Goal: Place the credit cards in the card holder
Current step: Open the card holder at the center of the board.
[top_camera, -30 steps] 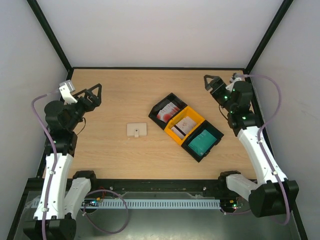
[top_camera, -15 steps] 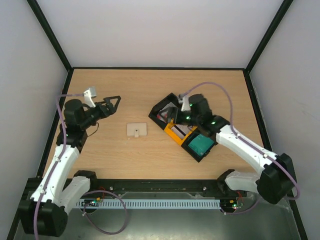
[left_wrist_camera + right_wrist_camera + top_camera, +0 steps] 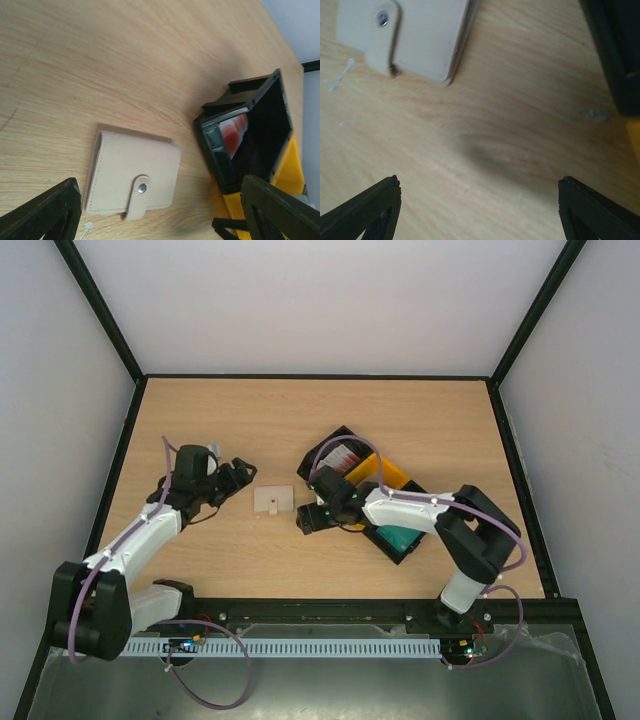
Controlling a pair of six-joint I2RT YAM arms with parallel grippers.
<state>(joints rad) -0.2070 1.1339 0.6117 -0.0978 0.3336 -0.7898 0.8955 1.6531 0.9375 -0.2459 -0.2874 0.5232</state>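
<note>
Between the left gripper (image 3: pixel 240 476) and right gripper (image 3: pixel 308 520), both gaping wide, the holder (image 3: pixel 273 500) is lying on the wood table (image 3: pixel 420 410); white walls (image 3: pixel 320 300) are enclosing it

Top view looks down from the near edge; both wrist views, low and close, share the card holder (image 3: pixel 132 181).

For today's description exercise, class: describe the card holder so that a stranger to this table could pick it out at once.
On the wooden table, look left of the black-and-yellow tray. The card holder lies flat there, alone on bare wood. It alone is beige, shut by a strap with a metal snap.
</note>
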